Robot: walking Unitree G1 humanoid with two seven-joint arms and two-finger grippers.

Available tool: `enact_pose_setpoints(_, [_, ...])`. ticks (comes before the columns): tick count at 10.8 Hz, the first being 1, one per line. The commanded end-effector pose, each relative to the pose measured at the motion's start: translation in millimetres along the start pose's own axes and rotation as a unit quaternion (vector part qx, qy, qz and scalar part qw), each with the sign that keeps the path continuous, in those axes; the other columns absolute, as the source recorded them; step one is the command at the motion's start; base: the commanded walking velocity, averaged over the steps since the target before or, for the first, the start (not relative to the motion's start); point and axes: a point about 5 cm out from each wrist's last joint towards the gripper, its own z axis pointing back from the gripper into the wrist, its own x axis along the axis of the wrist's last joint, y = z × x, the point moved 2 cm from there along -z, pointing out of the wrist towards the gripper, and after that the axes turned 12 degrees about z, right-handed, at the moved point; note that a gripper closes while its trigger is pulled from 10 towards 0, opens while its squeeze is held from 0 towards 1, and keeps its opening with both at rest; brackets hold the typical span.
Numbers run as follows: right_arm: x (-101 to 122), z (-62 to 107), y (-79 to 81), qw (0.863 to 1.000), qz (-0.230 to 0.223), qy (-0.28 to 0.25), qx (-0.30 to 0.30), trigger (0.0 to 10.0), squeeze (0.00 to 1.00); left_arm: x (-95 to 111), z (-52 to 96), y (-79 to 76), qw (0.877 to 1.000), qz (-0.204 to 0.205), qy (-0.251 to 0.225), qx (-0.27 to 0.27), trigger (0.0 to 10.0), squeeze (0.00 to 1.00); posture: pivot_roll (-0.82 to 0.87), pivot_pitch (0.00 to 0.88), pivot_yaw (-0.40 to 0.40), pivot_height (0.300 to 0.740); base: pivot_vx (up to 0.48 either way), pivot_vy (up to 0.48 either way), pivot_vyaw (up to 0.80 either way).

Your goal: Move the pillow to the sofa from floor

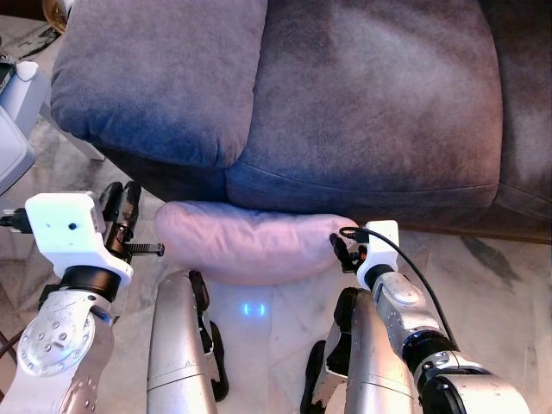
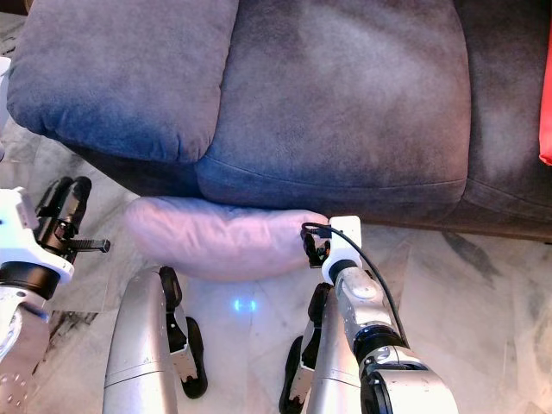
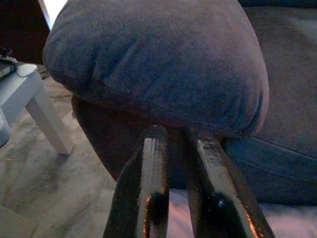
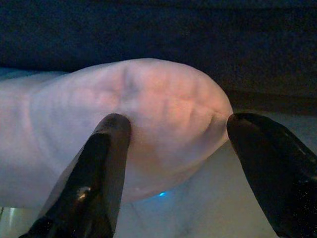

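Note:
A pale pink pillow [image 1: 246, 243] lies on the marble floor, pressed against the base of the grey-purple sofa [image 1: 362, 95]. My right gripper [image 1: 339, 247] is at the pillow's right end, low by the floor. In the right wrist view it is open [image 4: 181, 126], one finger in front of the pillow [image 4: 163, 104] and the other just past its rounded end. My left gripper [image 1: 121, 193] hovers left of the pillow's other end, apart from it. In its wrist view the two fingers [image 3: 153, 148] stand close together, holding nothing and pointing at the sofa's seat cushion [image 3: 163, 64].
A white side table [image 3: 34, 99] stands left of the sofa. My silver legs [image 1: 177, 336] stand just in front of the pillow, with a blue light spot [image 1: 252, 309] on the floor between them. Something red [image 2: 545, 103] lies on the sofa's far right.

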Motion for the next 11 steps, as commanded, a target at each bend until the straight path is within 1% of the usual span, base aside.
enact_pose_setpoints(1, [-16,4.8,5.7,1.000,-0.001,0.021,0.004,10.0,0.00,2,6.5,-1.7,1.000,0.001,0.006,-0.001,10.0,0.00,0.22,0.473,-0.088,0.529,0.000,0.000,0.00])
enact_pose_setpoints(2, [-13,3.1,8.7,1.000,0.005,0.020,0.006,10.0,0.00,3,5.5,-1.9,1.000,0.000,0.010,-0.004,10.0,0.00,0.23,0.477,-0.088,0.529,0.000,0.000,0.00])
enact_pose_setpoints(3, [-11,1.6,10.6,1.000,0.008,0.020,0.006,0.0,0.00,3,4.7,-2.9,1.000,0.002,0.013,-0.005,10.0,0.00,0.23,0.481,-0.090,0.529,0.000,0.000,0.00])
enact_pose_setpoints(4, [-11,1.2,12.0,1.000,0.011,0.020,0.007,0.0,0.00,4,5.4,-7.0,1.000,0.005,0.018,-0.012,10.0,0.00,0.24,0.477,-0.093,0.529,0.000,0.000,0.00])
enact_pose_setpoints(6, [-13,2.1,13.6,0.999,0.022,0.021,0.009,0.0,0.00,3,6.9,-6.8,1.000,0.008,0.024,-0.013,10.0,0.00,0.24,0.476,-0.094,0.529,0.000,0.000,0.00])
enact_pose_setpoints(7, [-15,3.0,10.5,0.999,0.030,0.024,0.002,0.0,0.00,1,7.5,-8.7,0.999,0.011,0.033,-0.018,10.0,0.00,0.23,0.479,-0.091,0.529,0.000,0.000,0.00])
enact_pose_setpoints(8, [-16,3.7,7.7,0.999,0.034,0.030,-0.004,4.0,0.00,0,6.5,-10.8,0.999,0.013,0.036,-0.022,10.0,0.00,0.23,0.479,-0.091,0.529,0.000,0.000,0.00])
enact_pose_setpoints(9, [-17,3.7,4.7,0.999,0.039,0.034,-0.011,10.0,0.00,-1,4.9,-12.2,0.999,0.013,0.038,-0.024,10.0,0.00,0.23,0.476,-0.089,0.529,0.000,0.000,0.00])
enact_pose_setpoints(10, [-11,2.1,0.9,0.999,0.015,0.021,-0.019,10.0,1.00,-1,3.2,-12.3,0.999,0.014,0.037,-0.026,10.0,0.00,0.23,0.479,-0.088,0.529,0.000,0.000,0.00])
enact_pose_setpoints(11, [-5,0.5,-0.7,1.000,0.007,0.011,-0.017,10.0,1.00,0,3.2,-12.7,0.999,0.015,0.037,-0.026,10.0,0.00,0.23,0.480,-0.088,0.529,0.000,0.000,0.00])
